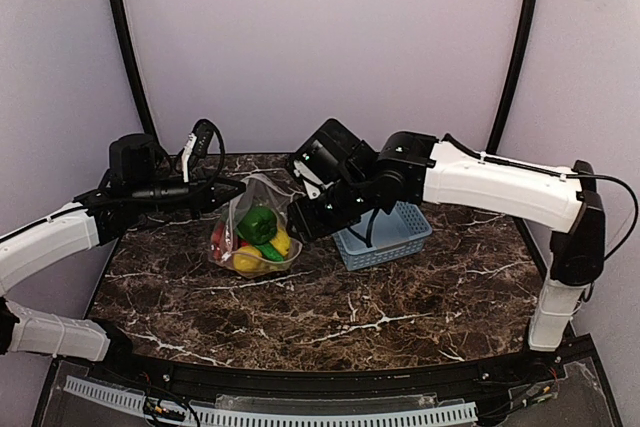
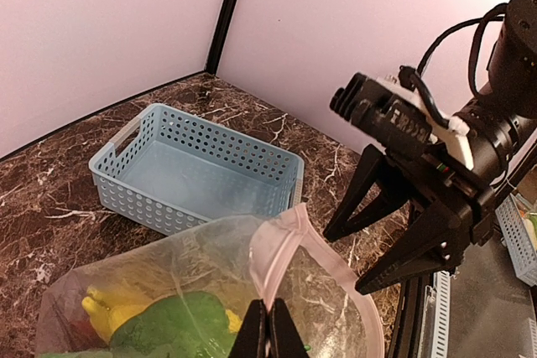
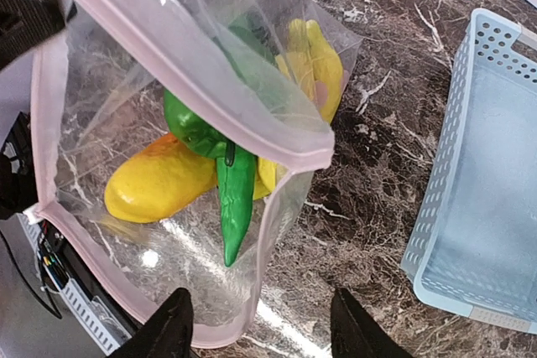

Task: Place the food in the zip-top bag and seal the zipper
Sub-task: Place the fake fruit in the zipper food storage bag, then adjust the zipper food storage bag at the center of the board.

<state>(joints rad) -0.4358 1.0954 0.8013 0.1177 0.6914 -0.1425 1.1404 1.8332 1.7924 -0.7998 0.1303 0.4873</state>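
Marble table (image 1: 350,317) — left arm (image 1: 60,237) level, fingers (image 2: 252,337) pinching zipper (image 2: 277,241)

The bench (image 1: 350,317) is dark brown marble with white veins. The bag (image 3: 109,123) is clear film and its zipper (image 3: 285,144) is pale pink. Through the film show yellow bananas (image 3: 159,186), bright green vegetables (image 3: 233,207) and a red fruit (image 1: 218,237). The basket (image 2: 201,169) is light blue, its walls patterned with round holes. The left tool (image 2: 268,329) and right tool (image 3: 262,329) are black. The walls (image 1: 300,37) are pale lilac.
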